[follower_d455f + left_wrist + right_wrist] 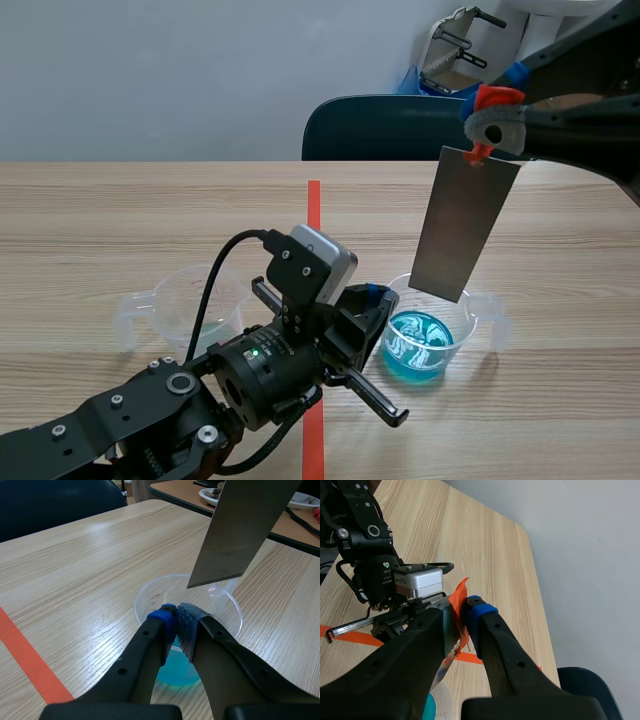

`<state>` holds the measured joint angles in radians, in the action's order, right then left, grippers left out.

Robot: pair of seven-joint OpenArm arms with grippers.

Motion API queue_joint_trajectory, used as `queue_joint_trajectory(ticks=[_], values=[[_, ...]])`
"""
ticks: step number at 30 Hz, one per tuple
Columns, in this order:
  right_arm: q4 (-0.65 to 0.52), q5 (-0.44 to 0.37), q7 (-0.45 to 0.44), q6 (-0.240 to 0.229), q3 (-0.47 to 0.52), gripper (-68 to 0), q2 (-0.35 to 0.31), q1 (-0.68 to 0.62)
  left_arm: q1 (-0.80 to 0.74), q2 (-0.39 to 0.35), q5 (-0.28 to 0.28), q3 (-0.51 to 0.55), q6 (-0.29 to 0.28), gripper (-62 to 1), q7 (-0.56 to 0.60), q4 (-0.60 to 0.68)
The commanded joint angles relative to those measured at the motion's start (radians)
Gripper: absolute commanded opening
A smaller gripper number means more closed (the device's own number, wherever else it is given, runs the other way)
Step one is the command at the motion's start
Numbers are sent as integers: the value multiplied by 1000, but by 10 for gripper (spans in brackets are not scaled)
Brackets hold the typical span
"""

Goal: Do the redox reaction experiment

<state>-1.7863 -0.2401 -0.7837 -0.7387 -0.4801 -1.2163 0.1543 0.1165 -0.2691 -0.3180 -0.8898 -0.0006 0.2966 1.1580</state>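
Right gripper [492, 115] pinched tight on the orange tab [478, 152] atop the metal plate [463, 225], letting it hang slightly tilted with its lower edge over the beaker [462, 312] of blue solution [418, 345], poised, I'd say, for a clean dip. Left gripper [176, 617] is clamped on the beaker's near rim, likely to steady it. That arm lies low over the table, the right one is raised high.

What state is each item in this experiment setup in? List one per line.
Metal sheet: hanging over blue liquid, not dipped.
Blue-liquid beaker: upright, partly filled.
Empty beaker: upright, nothing inside.
Left gripper: shut on the blue-liquid beaker's rim.
Right gripper: shut on the sheet's orange-red tab.
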Motion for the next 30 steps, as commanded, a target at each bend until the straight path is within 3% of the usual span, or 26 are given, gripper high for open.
queue_joint_trajectory(ticks=[1,7,14,18,23,30], values=[[-14,-18,-18,-7,10,-669,-7,12,-1,2,-6,5,-2,-579,21,19],[-14,-18,-18,-7,10,-668,-7,12,-45,-51,-31,48,-2,-579,21,81],[-14,-18,-18,-7,10,-669,-7,12,-192,-171,-64,168,-2,-579,20,241],[-14,-18,-18,-7,10,-669,-7,12,-323,-254,-65,252,-2,-579,20,350],[-14,-18,-18,-7,10,-668,-7,12,-512,-329,-112,381,-2,-579,20,459],[-14,-18,-18,-7,10,-669,-7,12,-789,-369,-113,595,-2,-579,21,588]])
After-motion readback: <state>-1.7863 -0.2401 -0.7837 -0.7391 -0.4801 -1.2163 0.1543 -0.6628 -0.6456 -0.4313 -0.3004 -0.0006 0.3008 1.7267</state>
